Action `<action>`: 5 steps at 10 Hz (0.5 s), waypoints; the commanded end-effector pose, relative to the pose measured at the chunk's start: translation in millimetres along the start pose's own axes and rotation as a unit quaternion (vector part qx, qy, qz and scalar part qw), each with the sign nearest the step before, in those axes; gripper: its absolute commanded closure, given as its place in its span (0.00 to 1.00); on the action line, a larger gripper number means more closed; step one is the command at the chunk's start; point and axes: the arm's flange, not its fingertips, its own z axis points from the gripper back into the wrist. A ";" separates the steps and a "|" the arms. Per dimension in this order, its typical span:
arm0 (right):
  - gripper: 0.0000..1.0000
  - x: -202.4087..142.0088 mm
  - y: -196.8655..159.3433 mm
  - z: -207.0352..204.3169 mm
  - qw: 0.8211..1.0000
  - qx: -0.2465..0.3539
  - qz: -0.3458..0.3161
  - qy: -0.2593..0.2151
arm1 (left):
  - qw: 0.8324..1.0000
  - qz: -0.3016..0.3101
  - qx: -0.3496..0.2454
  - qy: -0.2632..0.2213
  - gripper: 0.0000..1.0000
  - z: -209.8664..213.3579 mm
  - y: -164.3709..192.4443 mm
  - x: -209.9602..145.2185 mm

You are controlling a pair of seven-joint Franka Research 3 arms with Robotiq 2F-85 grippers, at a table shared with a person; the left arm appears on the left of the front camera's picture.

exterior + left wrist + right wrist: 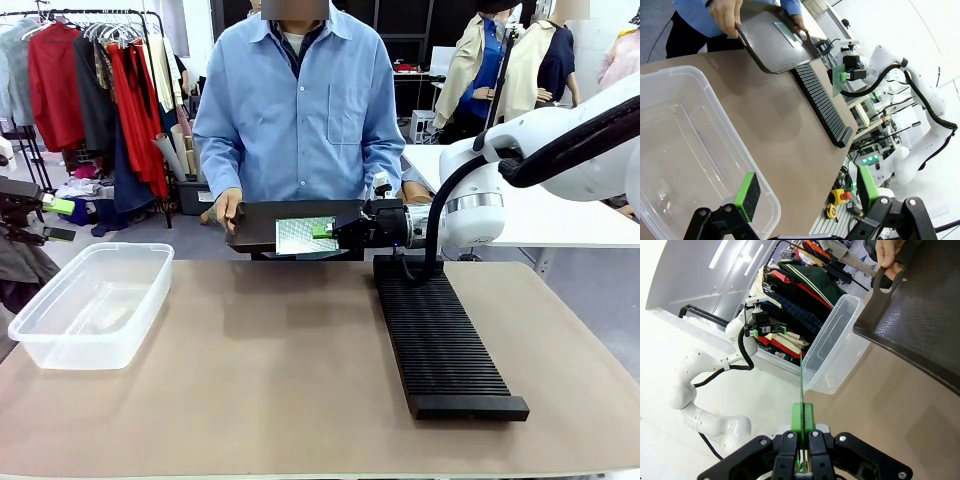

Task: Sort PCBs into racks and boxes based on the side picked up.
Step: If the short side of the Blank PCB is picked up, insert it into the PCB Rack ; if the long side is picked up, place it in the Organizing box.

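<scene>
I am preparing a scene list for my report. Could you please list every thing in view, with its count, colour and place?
circuit boards: two, green; one gripped level beside the tray, one lying flat in the tray
tray: one, black; held above the table's far edge
rack: one, black, ribbed; on the table, right of the middle
tub: one, clear plastic; on the table's left side
table: one, brown top
clothes: several, red and dark; on a rail at the back left
hands: two, the person's; one at each end of the tray, the other
left gripper: black, green pads; open, by the tub
right gripper: black, green pads; shut on a circuit board
</scene>
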 end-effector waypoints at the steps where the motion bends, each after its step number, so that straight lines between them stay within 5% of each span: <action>1: 1.00 0.9 0.8 -0.7 1.000 0.002 0.002 -0.003 | 1.000 0.000 0.000 -0.001 0.00 0.3 -0.8 -0.3; 5: 1.00 -4.1 11.1 17.3 0.996 0.024 0.080 0.029 | 1.000 0.000 0.000 -0.001 0.00 0.3 -0.8 -0.3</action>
